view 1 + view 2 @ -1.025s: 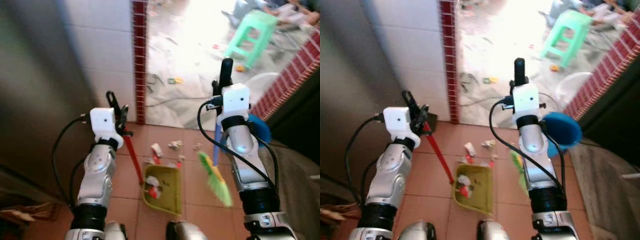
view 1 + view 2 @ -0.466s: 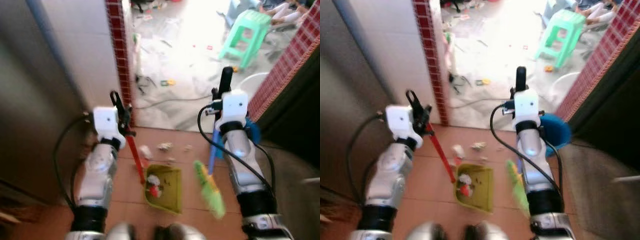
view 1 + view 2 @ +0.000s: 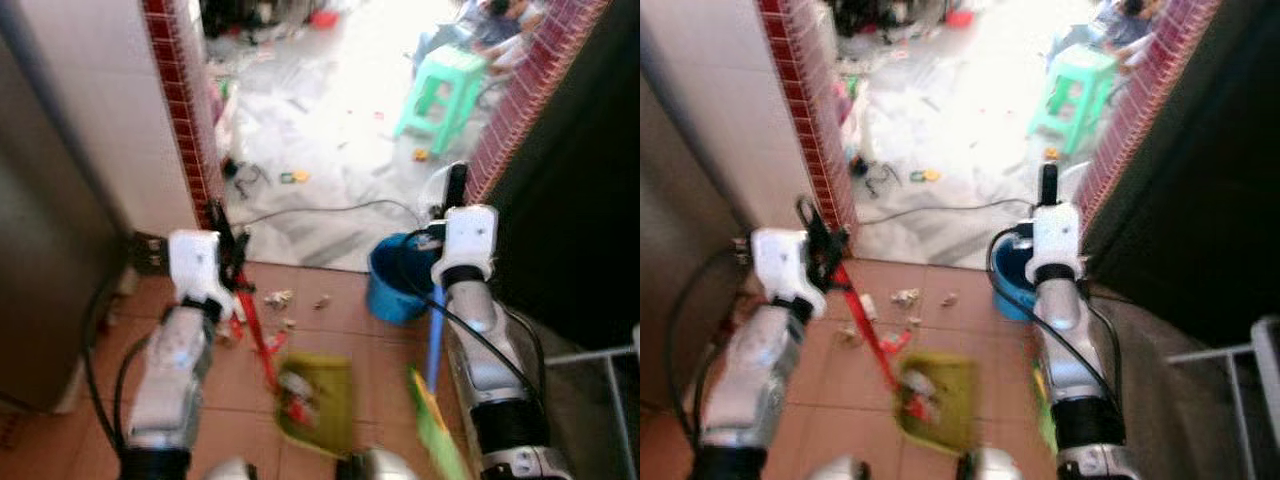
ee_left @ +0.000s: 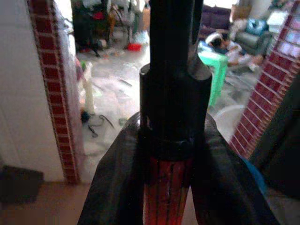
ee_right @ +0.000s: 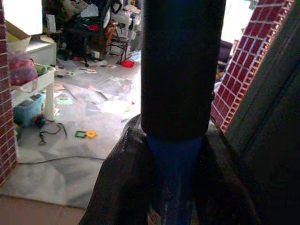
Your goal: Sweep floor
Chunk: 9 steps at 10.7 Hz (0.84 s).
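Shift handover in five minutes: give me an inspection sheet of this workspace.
Surface: terracotta tile floor, scraps lying on it.
Job's things: green dustpan with red handle, litter inside; broom with blue handle.
Clutter: paper scraps ahead of the dustpan; blue bucket; litter on the grey floor beyond.
End effectors: left end effector shut on the red handle; right end effector shut on the broom handle.
Cables: black cable across the doorway.
Surroundings: brick-edged wall, green stool, a person seated beyond.

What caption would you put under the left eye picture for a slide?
Robot's left gripper holds a red-handled dustpan and right gripper a blue-handled broom over scattered litter beside a blue bucket.
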Available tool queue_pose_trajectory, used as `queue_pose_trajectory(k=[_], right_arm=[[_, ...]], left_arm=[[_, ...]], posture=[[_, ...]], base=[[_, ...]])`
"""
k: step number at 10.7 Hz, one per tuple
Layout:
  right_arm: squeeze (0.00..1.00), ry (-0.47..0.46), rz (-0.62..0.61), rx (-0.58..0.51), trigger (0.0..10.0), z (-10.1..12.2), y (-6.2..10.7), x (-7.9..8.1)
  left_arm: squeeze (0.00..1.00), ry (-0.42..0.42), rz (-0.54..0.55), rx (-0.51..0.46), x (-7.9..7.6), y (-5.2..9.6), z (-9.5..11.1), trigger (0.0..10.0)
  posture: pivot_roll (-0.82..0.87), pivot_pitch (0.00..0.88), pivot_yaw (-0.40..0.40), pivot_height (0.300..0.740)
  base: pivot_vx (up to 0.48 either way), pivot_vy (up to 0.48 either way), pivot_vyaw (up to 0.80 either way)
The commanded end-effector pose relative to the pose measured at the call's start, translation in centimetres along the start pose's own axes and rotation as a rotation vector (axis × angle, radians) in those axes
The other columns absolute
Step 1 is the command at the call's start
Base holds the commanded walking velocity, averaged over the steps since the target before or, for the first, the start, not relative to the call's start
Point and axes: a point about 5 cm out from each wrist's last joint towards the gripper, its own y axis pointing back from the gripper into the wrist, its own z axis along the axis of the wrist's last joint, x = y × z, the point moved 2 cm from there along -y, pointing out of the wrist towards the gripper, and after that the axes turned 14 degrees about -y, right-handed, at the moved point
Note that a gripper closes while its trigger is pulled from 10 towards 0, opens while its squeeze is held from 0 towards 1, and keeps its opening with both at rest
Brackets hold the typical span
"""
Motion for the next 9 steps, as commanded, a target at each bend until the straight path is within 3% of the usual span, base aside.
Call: queue_pose_trajectory(k=[1, 3, 4, 7, 9], right_arm=[[0.00, 0.003, -0.006, -0.062, 10.0, 1.6, -0.1, -0.4], [0.00, 0.052, -0.044, -0.045, 10.0, 1.2, 0.5, -3.1], [0.00, 0.053, -0.057, -0.027, 10.0, 0.8, 0.6, -3.6], [0.00, 0.041, -0.016, -0.032, 10.0, 1.1, 0.6, -2.6], [0.00, 0.041, -0.002, -0.037, 10.0, 1.2, 0.2, -2.2]], left_arm=[[0.00, -0.025, 0.038, -0.055, 1.3, 0.1, 1.6, 10.0], [0.00, -0.003, 0.060, -0.046, 1.9, 0.1, 1.5, 10.0], [0.00, -0.003, 0.065, -0.046, 2.1, 0.1, 1.6, 10.0], [0.00, 0.030, 0.100, -0.053, 2.9, -0.1, 1.8, 10.0], [0.00, 0.039, 0.101, -0.047, 2.6, -0.3, 1.8, 10.0]], posture=[[0.00, 0.000, 0.001, 0.740], [-0.01, 0.004, -0.003, 0.740], [-0.01, 0.004, -0.008, 0.740], [-0.01, 0.005, -0.026, 0.740], [-0.02, 0.016, -0.029, 0.740]], base=[[0.000, 0.000, 0.00], [0.000, 0.000, -0.80], [0.000, 0.000, -0.80], [0.000, 0.000, -0.63], [0.000, 0.240, 0.00]])
